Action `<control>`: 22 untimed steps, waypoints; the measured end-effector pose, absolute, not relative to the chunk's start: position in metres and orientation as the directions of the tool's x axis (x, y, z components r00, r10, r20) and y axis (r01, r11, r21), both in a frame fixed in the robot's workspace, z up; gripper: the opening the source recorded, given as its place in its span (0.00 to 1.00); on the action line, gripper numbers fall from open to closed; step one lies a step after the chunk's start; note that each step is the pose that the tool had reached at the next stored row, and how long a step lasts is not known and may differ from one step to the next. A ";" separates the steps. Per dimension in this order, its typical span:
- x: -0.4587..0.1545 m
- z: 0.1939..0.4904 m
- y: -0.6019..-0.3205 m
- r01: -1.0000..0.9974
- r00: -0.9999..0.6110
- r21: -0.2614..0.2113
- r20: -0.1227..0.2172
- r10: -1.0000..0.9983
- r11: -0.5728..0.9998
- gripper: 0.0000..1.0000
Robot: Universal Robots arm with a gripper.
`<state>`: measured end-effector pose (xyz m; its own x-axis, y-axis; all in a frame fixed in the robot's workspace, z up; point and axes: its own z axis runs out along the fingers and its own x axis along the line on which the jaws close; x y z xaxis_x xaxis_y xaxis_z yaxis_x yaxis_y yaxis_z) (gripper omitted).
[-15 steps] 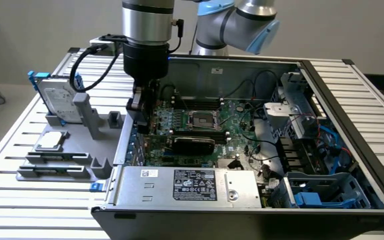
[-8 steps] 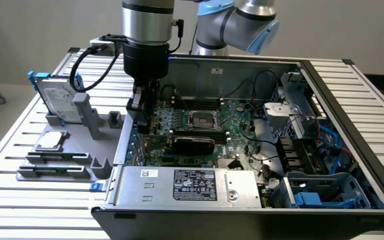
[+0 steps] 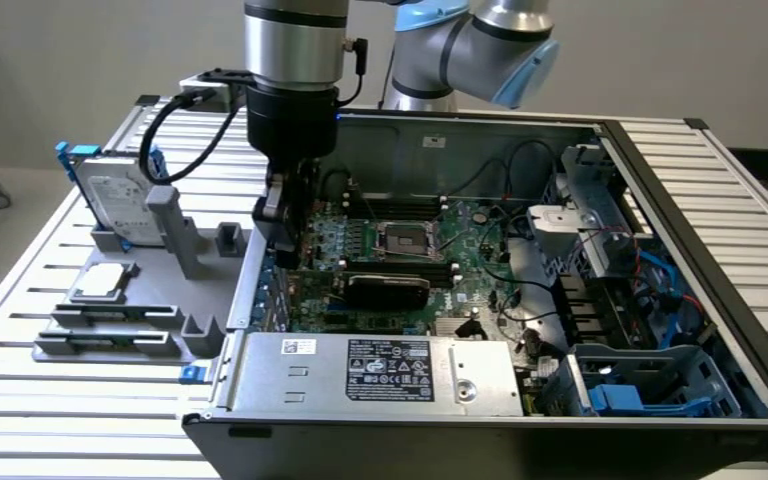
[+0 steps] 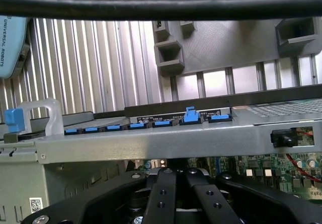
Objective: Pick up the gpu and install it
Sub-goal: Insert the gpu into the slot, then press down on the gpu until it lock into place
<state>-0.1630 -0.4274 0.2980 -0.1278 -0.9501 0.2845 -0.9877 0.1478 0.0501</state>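
Note:
The gpu (image 3: 381, 288) stands on edge across the motherboard (image 3: 471, 255), its black shroud facing the power supply. It lies below the processor socket, and its end toward the exterior view's left reaches for the case's rear wall. My gripper (image 3: 280, 238) hangs down at a slight tilt just inside that wall, above that end of the card. In the wrist view the gripper (image 4: 176, 176) has its finger links drawn together and is shut. The rear wall's blue slot clips (image 4: 190, 116) lie just beyond it. Whether the tips touch the card is hidden.
On the exterior view's left, a grey fixture (image 3: 131, 330) holds a silver hard drive with blue rails (image 3: 115, 205), a processor (image 3: 104, 283) and memory sticks (image 3: 107, 318). The open case (image 3: 704, 250) holds a power supply (image 3: 381, 372), cables and blue drive bays (image 3: 631, 395).

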 end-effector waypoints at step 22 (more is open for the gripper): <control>-0.163 0.300 -0.423 -0.988 -0.129 0.044 0.289 -0.948 0.148 0.11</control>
<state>-0.1630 -0.4227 0.3002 -0.1292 -0.9485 0.2893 -0.9880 0.1481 0.0444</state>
